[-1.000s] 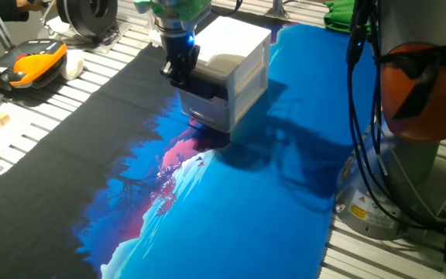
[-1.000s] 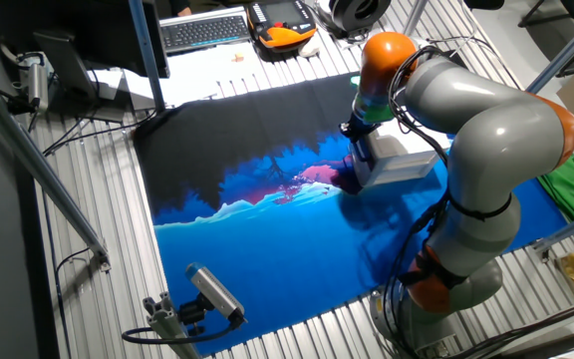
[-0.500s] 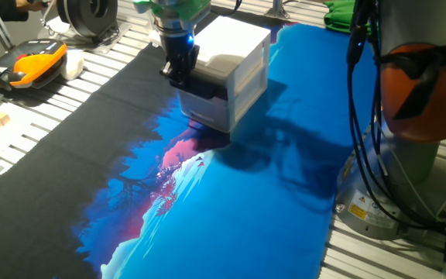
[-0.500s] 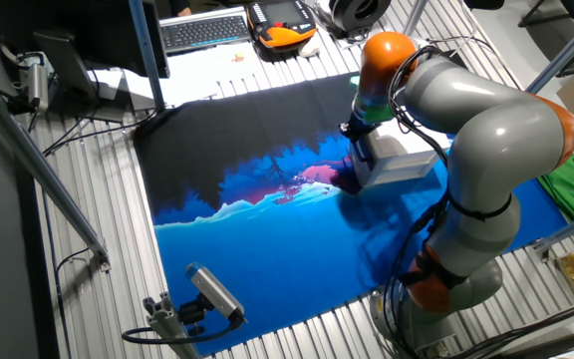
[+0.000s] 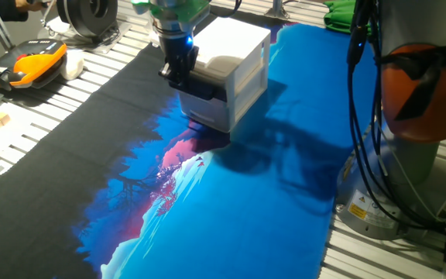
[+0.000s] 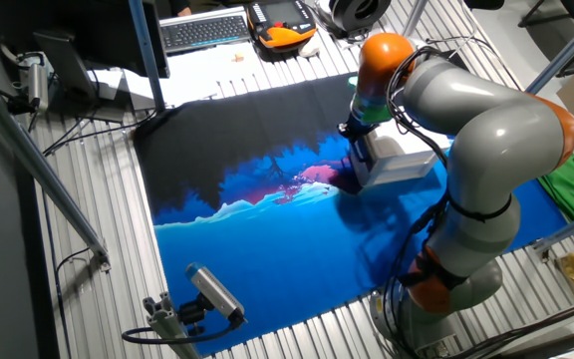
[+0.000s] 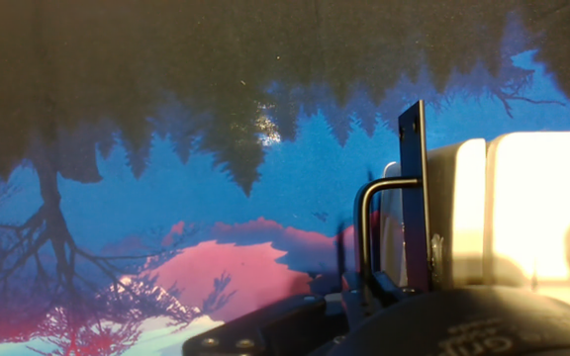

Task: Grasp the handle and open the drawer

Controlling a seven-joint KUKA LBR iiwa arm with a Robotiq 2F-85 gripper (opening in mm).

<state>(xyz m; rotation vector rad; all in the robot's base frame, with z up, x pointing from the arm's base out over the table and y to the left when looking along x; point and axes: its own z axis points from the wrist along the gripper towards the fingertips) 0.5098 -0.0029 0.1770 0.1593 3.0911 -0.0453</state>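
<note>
**Hand at the handle, drawer barely out**

Nearest the hand camera, the dark body of the hand point(image 7: 384, 326) fills the bottom edge. Just beyond it a black plate on the white drawer front runs up and down the picture, with the handle, a bent metal bar, standing out from it to the left. The bar lies close against the hand, as it should for a pull straight out from the cabinet. The fingers themselves are out of sight there, so I cannot tell how wide the hand stands or whether it has a grip on the bar.

From one fixed view, the hand point(image 5: 178, 68) comes down from above at the cabinet's point(image 5: 235, 66) upper front edge, its tip at the level of the top drawer point(image 5: 205, 87). The dark plate point(image 5: 200, 90) shows as a strip just below it. The drawer looks at most slightly out. I judge the task to be at the grasp or the first part of the pull.

Farther off, the cabinet stands on a blue and black printed mat point(image 5: 207, 209) that covers the surface. From the other fixed view, the arm point(image 6: 466, 120) reaches over the cabinet point(image 6: 399, 165) from behind. That leaves open mat in front for the drawer to slide into.
</note>
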